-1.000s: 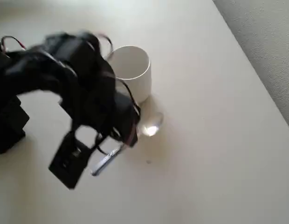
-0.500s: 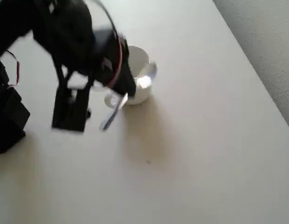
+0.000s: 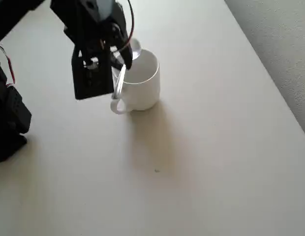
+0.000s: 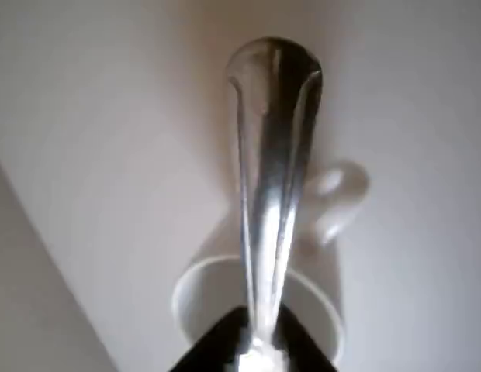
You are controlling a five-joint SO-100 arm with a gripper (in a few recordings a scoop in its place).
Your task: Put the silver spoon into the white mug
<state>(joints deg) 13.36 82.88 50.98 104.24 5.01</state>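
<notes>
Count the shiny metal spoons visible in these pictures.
1. The slim silver metal spoon is held in the black two-finger gripper above the glossy white ceramic mug, handle end pointing towards the wrist camera.

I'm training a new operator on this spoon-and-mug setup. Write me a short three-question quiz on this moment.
1. True or false: the silver spoon lies flat on the table.
2. Where is the gripper relative to the white mug in the overhead view?
A. above the mug's rim
B. far off near the table's right edge
C. resting on the table in front of the mug
3. Fill in: the mug stands ____ on the table, its loop handle toward the lower left in the overhead view.

Key:
1. False; the gripper holds it in the air.
2. A
3. upright
</notes>
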